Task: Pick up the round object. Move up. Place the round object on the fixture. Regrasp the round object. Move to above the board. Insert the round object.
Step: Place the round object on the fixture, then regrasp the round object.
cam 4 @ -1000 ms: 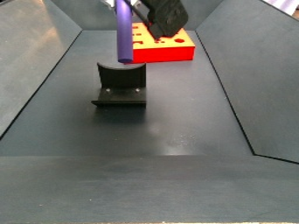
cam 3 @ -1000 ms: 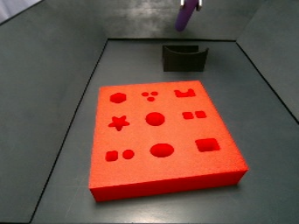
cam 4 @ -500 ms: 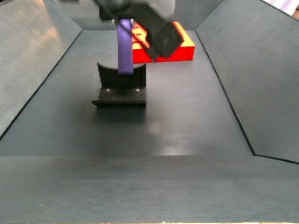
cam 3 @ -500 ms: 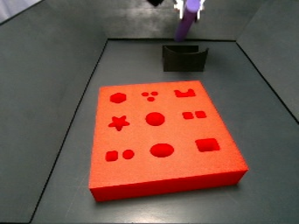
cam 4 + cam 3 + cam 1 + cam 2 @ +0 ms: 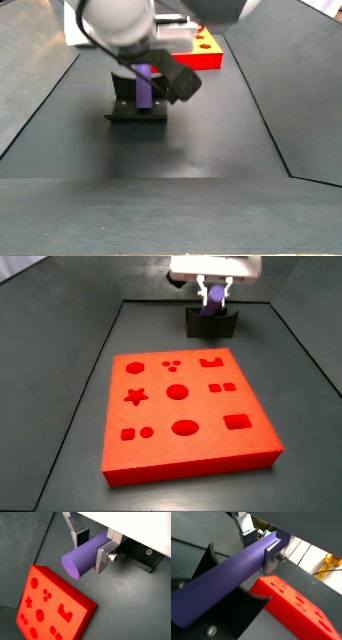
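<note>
The round object, a smooth purple peg (image 5: 80, 557), is clamped between the silver fingers (image 5: 103, 556) of my gripper (image 5: 92, 548), which is shut on it. In both side views the peg (image 5: 142, 86) leans at a slant with its lower end down at the notch of the dark fixture (image 5: 138, 110). The gripper (image 5: 214, 294) hangs right above the fixture (image 5: 211, 323) at the far end of the floor. The peg (image 5: 224, 582) runs down toward the fixture's notch (image 5: 238, 614). The red board (image 5: 187, 406) lies flat, apart from the fixture, with its cut-out holes facing up.
Sloping grey walls (image 5: 54, 366) enclose the dark floor on both sides. The board (image 5: 201, 50) lies beyond the fixture in a side view. The robot arm (image 5: 127, 25) rises above the fixture. A yellow part (image 5: 328, 562) shows outside the enclosure.
The gripper has come down with the peg, from well above the fixture to the peg's lower end reaching the fixture's notch.
</note>
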